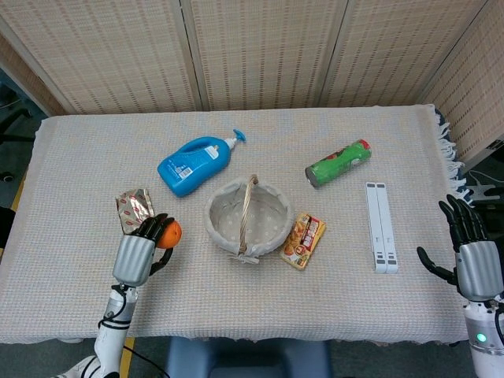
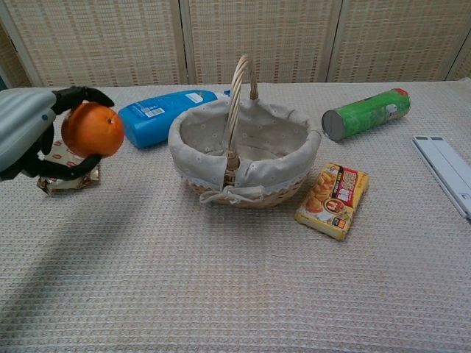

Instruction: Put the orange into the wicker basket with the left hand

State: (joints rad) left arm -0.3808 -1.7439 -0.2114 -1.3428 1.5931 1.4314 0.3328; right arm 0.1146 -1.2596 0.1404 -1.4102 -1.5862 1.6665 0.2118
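My left hand grips the orange and holds it in the air, to the left of the wicker basket. The basket has a cloth lining and an upright handle, and nothing shows inside it. The orange hangs about level with the basket's rim in the chest view. My right hand stands at the table's right edge with its fingers spread and nothing in it; only the head view shows it.
A blue bottle lies behind the basket to the left. A foil snack pack lies under my left hand. An orange snack packet, a green can and a white bar lie right of the basket.
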